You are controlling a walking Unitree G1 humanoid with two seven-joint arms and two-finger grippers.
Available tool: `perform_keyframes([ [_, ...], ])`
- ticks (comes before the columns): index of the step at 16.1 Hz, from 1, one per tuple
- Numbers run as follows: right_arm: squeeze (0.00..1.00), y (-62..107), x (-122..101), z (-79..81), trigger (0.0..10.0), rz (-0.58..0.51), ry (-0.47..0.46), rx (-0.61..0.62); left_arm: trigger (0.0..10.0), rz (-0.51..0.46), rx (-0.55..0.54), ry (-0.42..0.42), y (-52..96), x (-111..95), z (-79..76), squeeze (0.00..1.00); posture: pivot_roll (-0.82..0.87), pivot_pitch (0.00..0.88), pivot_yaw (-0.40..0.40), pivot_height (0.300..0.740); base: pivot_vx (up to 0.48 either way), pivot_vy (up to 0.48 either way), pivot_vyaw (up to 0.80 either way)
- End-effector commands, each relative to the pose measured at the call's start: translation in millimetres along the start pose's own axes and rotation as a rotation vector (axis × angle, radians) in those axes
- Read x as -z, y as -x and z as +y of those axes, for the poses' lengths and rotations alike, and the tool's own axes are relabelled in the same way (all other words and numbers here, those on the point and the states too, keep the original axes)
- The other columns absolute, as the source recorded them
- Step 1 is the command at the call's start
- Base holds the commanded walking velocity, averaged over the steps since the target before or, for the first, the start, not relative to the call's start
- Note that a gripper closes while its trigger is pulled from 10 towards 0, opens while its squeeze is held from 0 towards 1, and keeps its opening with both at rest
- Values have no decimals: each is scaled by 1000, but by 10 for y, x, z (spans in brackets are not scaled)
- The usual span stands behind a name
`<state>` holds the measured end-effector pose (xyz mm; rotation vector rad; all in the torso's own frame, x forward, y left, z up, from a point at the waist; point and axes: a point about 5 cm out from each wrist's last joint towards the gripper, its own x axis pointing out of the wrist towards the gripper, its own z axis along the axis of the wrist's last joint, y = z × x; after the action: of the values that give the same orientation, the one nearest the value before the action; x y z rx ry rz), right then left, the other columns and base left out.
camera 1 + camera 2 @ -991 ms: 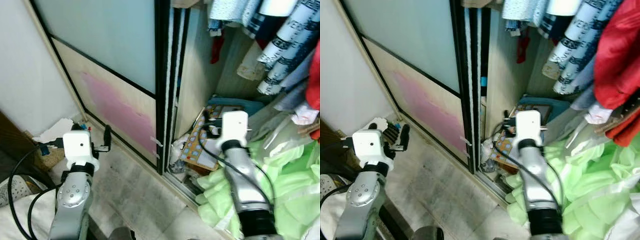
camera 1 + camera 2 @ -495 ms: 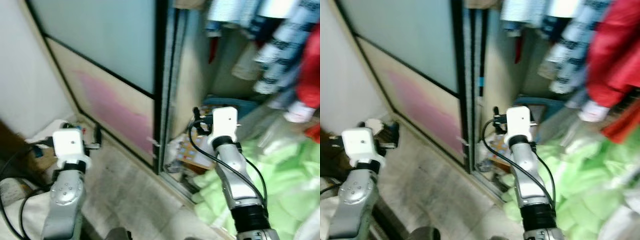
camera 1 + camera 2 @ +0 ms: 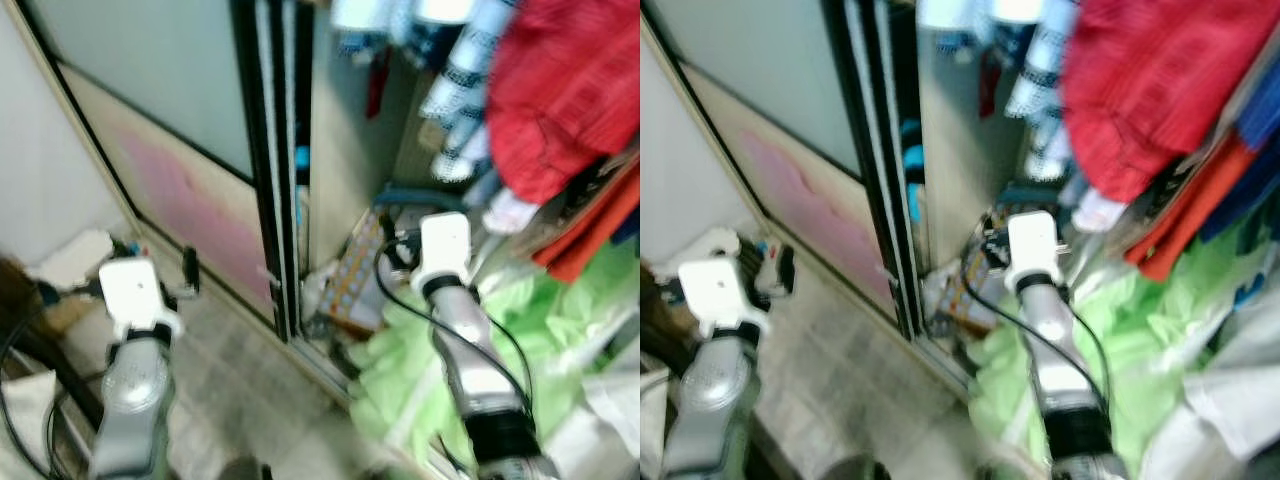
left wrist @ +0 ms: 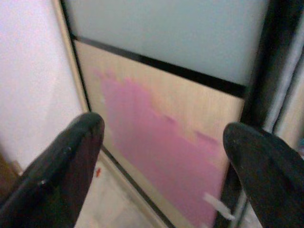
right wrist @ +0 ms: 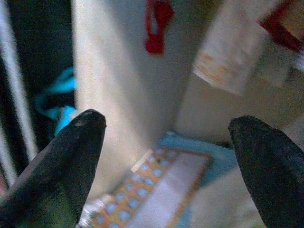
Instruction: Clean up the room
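A home bedroom: sliding-door wardrobe point(image 3: 200, 150), hanging clothes point(image 3: 570, 90).

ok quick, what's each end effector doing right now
left end effector: open, holding nothing.
right end effector: open, holding nothing.

Both head views are smeared by blur. The hanging clothes point(image 3: 560, 90) are cut off at twelve o'clock (patterns cannot be read). The patterned board point(image 5: 152, 190) is partly hidden behind green fabric point(image 3: 400, 370), its print too soft to be identified.
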<state>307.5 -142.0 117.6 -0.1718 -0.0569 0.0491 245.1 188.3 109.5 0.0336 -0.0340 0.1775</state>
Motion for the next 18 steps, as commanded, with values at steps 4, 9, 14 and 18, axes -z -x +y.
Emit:
perform_keyframes([
  [4, 0, -27, -40, 22, 10000, -20, 24, -14, 10000, -4, 4, -1, -9, 0, 20, 0, 50, 54, -1, 740, 0, 0, 525],
  [9, 0, -48, -72, 52, 10000, -33, 14, -34, 10000, -38, 5, -19, -21, -27, 42, 0, 49, 56, -1, 740, 0, 0, 800],
  [14, 0, -83, -166, 156, 10000, -86, 20, -103, 10000, -37, -8, -72, -50, -39, 4, 0, 52, 56, -3, 740, 0, 0, 800],
  [18, 0, -104, -231, 193, 10000, -120, 28, -131, 10000, -37, -7, -45, -47, -36, 3, 0, 56, 48, -3, 740, 0, 0, 800],
])
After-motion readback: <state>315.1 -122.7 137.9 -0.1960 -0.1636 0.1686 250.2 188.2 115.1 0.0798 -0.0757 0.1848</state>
